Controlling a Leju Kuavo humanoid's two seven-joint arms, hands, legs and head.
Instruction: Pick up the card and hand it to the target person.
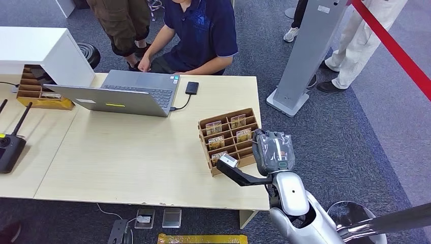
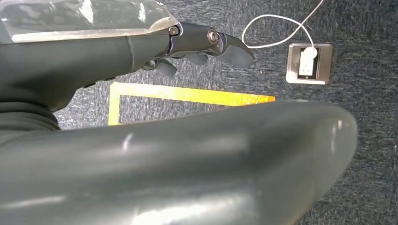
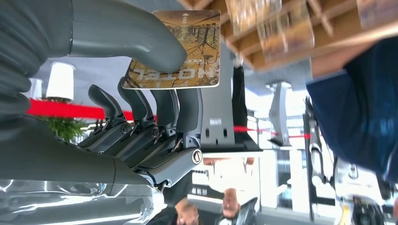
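A card [image 3: 180, 51] printed with a yellow-brown picture and the word HOTEL is pinched between the thumb and the dark fingers of my right hand [image 3: 141, 126]. In the head view my right hand [image 1: 273, 152] sits at the table's near right corner, against the front right of the cardboard card rack [image 1: 228, 137], which has several more cards in its slots. The held card is close to the rack [image 3: 291, 28]. A person in a navy shirt [image 1: 203, 30] sits across the table. My left hand [image 2: 187, 42] hangs over the carpet, fingers stretched out and holding nothing.
A grey laptop [image 1: 127, 94] and a small black box cabled to it lie on the far side of the table [image 1: 127, 162]. At the left are a black remote [image 1: 10, 147] and a second rack [image 1: 35, 94]. A white kiosk [image 1: 310, 51], a red barrier [image 1: 396, 51] and standing people are behind on the right.
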